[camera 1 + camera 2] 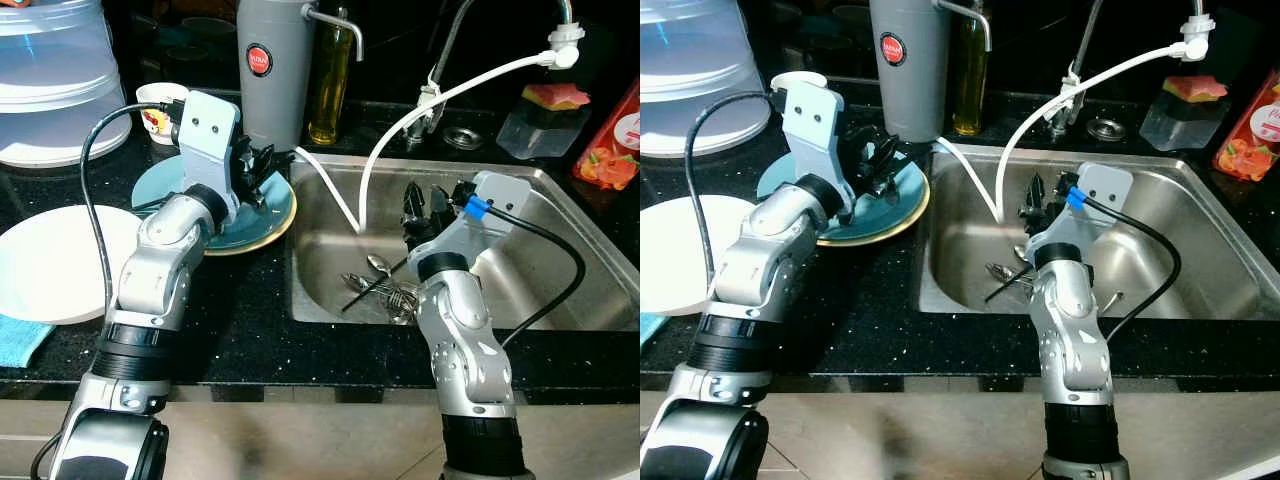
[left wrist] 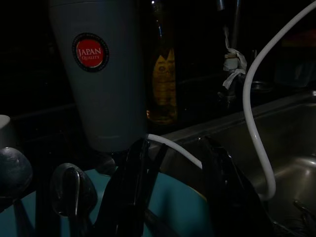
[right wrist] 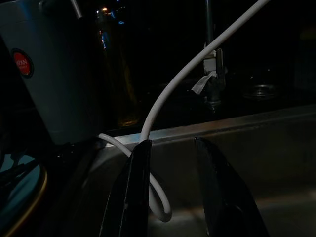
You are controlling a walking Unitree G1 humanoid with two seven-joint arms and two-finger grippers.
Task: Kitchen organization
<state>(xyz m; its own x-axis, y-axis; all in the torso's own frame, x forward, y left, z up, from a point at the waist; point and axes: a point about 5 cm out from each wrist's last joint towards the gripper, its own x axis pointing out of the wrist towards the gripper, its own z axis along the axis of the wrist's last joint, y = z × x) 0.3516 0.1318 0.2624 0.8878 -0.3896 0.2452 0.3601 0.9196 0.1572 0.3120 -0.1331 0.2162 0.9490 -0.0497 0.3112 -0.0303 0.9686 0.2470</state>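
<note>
A: What is taking up the most room?

B: The rectangular stainless steel sink set in the black speckled stone counter. A thin white hose is looping from the tap down into it.

A: And after that?

B: A round white plate is lying on the counter at the far left. Nearer the sink, a round teal plate on a yellow-rimmed plate is sitting just beside the sink's edge. Behind it a tall grey cylindrical flask with a red round label is standing next to a slim bottle of yellow oil.

A: Where are the arms?

B: The left gripper is hovering over the teal plate, its 2 black fingers spread apart with nothing between them. The right gripper is hovering above the sink, fingers likewise parted and empty, close to the hose.

A: Any cutlery?

B: A heap of metal spoons and forks is lying on the sink floor, under the right gripper. 2 metal spoons are resting on the teal plate
</note>
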